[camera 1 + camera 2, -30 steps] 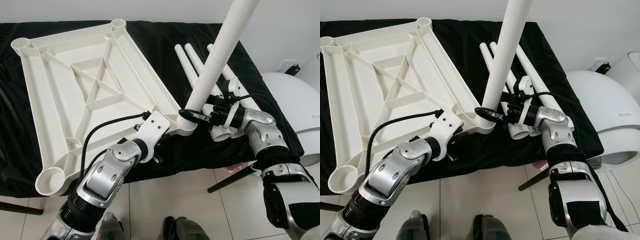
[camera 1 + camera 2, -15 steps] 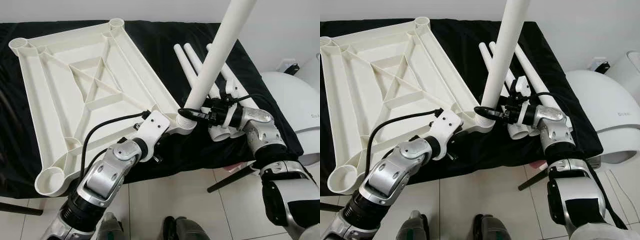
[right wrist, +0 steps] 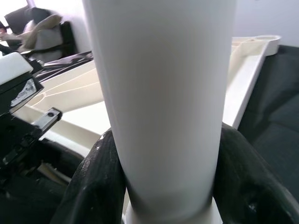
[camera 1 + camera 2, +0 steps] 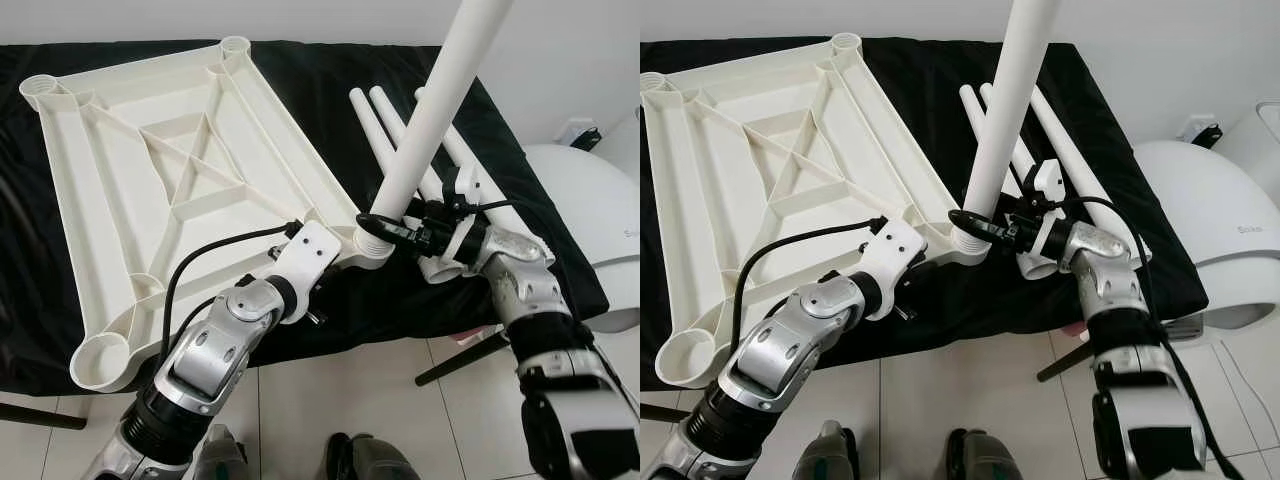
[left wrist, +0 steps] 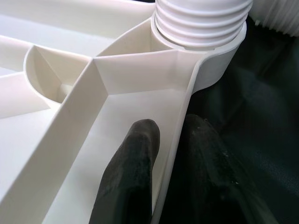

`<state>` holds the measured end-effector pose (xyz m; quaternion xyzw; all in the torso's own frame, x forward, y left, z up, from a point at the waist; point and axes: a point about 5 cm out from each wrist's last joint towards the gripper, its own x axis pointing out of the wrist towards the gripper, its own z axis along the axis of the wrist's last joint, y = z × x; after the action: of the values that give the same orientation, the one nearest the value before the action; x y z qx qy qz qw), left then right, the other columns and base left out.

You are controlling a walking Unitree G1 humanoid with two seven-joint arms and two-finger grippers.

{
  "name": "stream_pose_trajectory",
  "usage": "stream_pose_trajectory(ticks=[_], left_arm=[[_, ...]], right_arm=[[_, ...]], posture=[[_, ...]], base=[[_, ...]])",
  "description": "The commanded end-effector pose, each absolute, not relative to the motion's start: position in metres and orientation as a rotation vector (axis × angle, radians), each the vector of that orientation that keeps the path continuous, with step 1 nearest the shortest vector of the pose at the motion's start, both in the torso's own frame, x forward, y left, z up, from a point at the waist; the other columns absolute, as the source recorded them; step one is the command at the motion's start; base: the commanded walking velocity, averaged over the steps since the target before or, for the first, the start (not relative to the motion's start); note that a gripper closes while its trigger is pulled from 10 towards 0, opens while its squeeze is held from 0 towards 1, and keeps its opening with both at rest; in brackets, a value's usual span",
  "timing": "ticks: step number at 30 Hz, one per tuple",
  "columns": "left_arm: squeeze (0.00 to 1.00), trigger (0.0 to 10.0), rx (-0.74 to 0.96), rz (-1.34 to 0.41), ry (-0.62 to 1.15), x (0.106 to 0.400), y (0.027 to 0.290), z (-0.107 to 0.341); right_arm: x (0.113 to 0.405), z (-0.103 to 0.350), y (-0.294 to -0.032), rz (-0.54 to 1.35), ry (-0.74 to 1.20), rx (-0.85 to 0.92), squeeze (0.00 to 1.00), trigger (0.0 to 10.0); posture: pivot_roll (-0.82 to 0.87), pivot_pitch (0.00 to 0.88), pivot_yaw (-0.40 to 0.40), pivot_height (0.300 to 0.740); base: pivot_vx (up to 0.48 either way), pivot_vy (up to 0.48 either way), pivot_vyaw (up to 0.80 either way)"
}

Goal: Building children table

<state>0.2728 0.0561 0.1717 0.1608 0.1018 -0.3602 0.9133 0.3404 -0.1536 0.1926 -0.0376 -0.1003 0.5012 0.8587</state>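
Silver arms, black cables, white wrists

Left silver arm reaches forward, elbow bent low, its black two-fingered left gripper [image 5: 161, 179] pinching a thin white plastic rim [image 5: 180, 135], one finger each side. Right silver arm angles in from the side, right gripper [image 3: 163, 186] clamped around the upright white plastic tube [image 4: 425, 120] near its base.

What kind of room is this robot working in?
Probably a room in a home, used for assembly: a tiled floor, a plain white wall, and a black cloth laid under a white tabletop and loose legs. A white dome-shaped appliance stands beside it.
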Motion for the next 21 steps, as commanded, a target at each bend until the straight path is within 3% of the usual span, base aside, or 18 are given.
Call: stream_pose_trajectory(ticks=[1, 14, 21], left_arm=[[0.0, 10.0, 0.326, -0.78, 0.187, 0.268, 0.051, 0.176], [0.0, 10.0, 0.326, -0.781, 0.187, 0.266, 0.049, 0.175], [0.0, 10.0, 0.324, -0.771, 0.19, 0.267, 0.051, 0.174]], right_arm=[[0.339, 0.186, -0.156, 1.013, -0.18, -0.048, 0.0, 0.0], [0.321, 0.181, -0.133, 0.919, -0.199, 0.015, 0.0, 0.0], [0.315, 0.175, -0.112, 0.688, -0.176, 0.068, 0.0, 0.0]], posture=[[0.04, 0.173, -0.06, 0.74], [0.04, 0.17, -0.067, 0.74], [0.05, 0.179, -0.073, 0.74]], base=[[0.0, 0.0, 0.0], [0.0, 0.0, 0.0], [0.0, 0.0, 0.0]])
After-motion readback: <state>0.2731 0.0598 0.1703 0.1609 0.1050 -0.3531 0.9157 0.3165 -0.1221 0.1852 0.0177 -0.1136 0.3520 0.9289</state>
